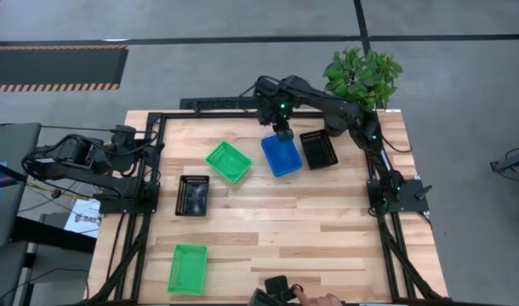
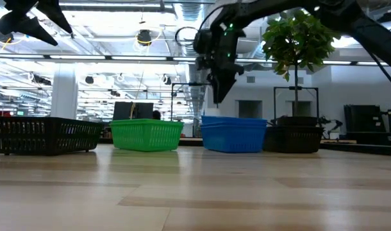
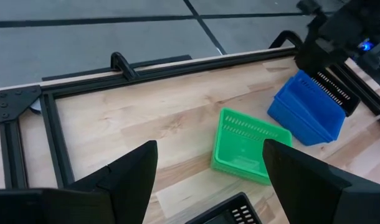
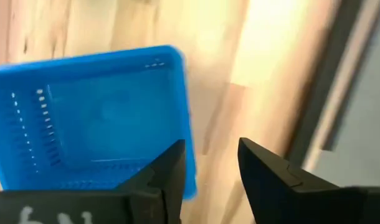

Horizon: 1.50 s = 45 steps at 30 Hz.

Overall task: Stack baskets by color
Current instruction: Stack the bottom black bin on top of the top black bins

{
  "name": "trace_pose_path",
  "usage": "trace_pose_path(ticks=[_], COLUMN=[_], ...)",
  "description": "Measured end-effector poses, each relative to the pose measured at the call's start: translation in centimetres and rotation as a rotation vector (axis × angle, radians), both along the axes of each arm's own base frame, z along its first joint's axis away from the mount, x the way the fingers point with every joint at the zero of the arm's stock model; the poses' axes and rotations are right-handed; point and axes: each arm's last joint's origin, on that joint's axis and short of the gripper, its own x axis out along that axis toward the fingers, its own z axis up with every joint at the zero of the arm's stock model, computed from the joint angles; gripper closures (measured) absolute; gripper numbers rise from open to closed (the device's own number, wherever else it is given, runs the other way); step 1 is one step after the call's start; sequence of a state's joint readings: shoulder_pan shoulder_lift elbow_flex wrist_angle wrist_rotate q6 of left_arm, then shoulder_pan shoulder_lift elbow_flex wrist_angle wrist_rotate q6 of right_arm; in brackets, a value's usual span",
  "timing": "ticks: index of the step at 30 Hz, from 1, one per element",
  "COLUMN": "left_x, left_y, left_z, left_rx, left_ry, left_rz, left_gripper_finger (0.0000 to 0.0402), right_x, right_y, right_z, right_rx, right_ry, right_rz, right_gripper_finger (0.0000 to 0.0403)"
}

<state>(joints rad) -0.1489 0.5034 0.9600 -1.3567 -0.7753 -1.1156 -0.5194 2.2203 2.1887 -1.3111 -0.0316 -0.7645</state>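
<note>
No readable writing is seen. The right gripper (image 1: pixel 282 133), fingers parted and empty, is held above the blue baskets (image 1: pixel 282 155) at the tabletop (image 1: pixel 276 229) far edge; the left gripper (image 1: pixel 123 134), fingers released, is parked left.

The right hand (image 4: pixel 212 168), fingers apart and empty, hangs above a blue basket (image 4: pixel 96 118) on the wooden table (image 4: pixel 265 81).

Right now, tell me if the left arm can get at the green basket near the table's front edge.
Probably yes: the left claw is open and free, the green basket lies alone with nothing over it.
</note>
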Motion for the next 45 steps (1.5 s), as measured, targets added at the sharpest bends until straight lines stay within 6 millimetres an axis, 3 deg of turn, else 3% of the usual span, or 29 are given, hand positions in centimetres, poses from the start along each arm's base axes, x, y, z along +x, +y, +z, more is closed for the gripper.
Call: trace_pose_path(ticks=[4, 9, 17, 22, 30, 34, 39, 45], left_x=[0.0, 0.2, 3.1, 5.4, 9.0, 9.9, 8.8, 9.0], left_y=[0.0, -0.2, -1.1, -1.5, -1.9, -2.1, -2.0, -1.7], left_z=[0.0, -0.1, -0.9, -2.1, -4.1, -6.8, -11.5, -11.8], left_rx=[-0.018, -0.08, -0.182, -0.225, -0.218, -0.317, -0.376, -0.344], left_ry=[-0.018, -0.001, 0.185, 0.377, 0.576, 0.546, 0.529, 0.519], left_rz=[0.013, -0.037, -0.156, -0.09, -0.017, -0.036, -0.019, -0.009], left_gripper_finger=[0.0123, 0.0123, 0.0123, 0.0123, 0.0123, 0.0123, 0.0123, 0.0123], right_x=[-1.1, -3.4, -6.2, -6.9, -6.6, -6.4, -6.8, -7.6], right_y=[0.3, 2.1, 7.0, 11.1, 18.3, 22.0, 26.3, 30.4], right_z=[2.7, 6.5, 11.0, 13.0, 14.3, 14.3, 14.4, 14.4], right_rx=[-0.014, 0.037, 0.186, 0.229, 0.257, 0.274, 0.269, 0.269], right_ry=[-0.062, -0.105, -0.142, -0.163, -0.185, -0.176, -0.185, -0.205], right_rz=[-0.115, -0.319, -0.537, -0.596, -0.594, -0.578, -0.589, -0.632], right_gripper_finger=[0.0229, 0.0231, 0.0231, 0.0237, 0.0242, 0.0242, 0.0242, 0.0242])
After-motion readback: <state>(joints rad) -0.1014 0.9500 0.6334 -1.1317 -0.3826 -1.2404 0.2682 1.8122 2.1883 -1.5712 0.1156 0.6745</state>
